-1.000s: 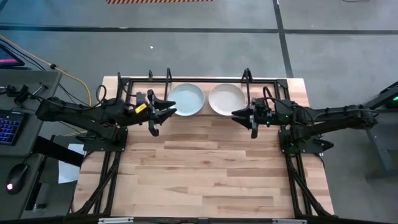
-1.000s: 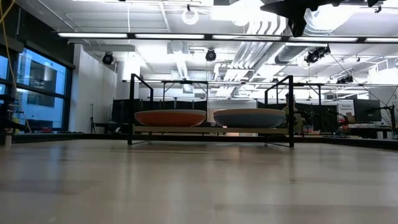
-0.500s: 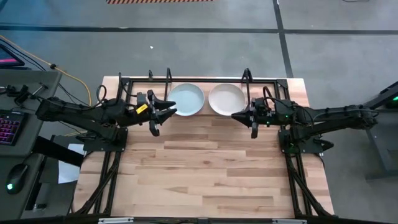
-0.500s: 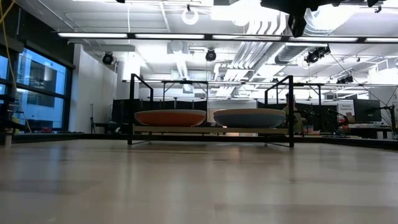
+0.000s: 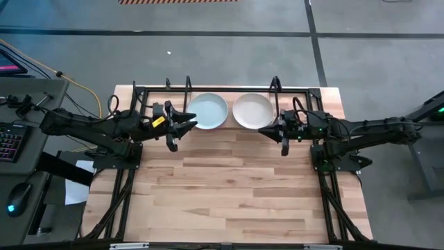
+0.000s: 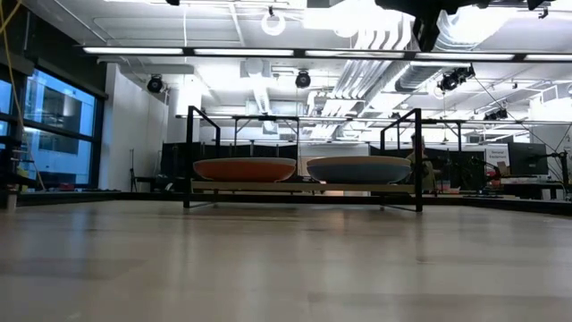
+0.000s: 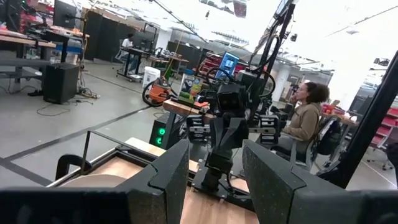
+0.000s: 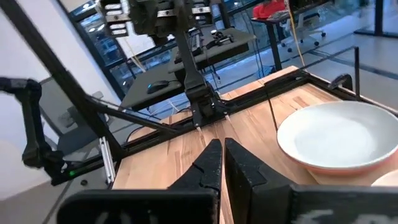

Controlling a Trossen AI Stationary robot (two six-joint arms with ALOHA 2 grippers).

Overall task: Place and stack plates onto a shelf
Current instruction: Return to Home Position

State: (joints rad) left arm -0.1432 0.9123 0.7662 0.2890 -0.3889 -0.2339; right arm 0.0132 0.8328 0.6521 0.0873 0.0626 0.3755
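— So, where are the plates?
— Both on the shelf (image 6: 418, 156), at the upper middle of the table (image 5: 229, 194) in the high view. From above, two tops show just beside each other: the pale green plate (image 5: 208, 111) on the left and the cream-white plate (image 5: 252, 111) on the right.
— And from below?
— The low view has the same two at mid-frame, the red underside (image 6: 244, 169) on the left and the blue underside (image 6: 359, 168) on the right. Each lies low on the shelf between its posts.
— What about the grippers?
— In the high view the left gripper (image 5: 182, 130) hangs at the lower left edge of the pale green plate. Its fingers (image 7: 163, 180) are partly open with nothing between them. The right gripper (image 5: 269, 130) sits at the lower right edge of the cream-white plate. Its wrist view shows its fingers (image 8: 208, 163) drawn nearly together, gripping nothing.
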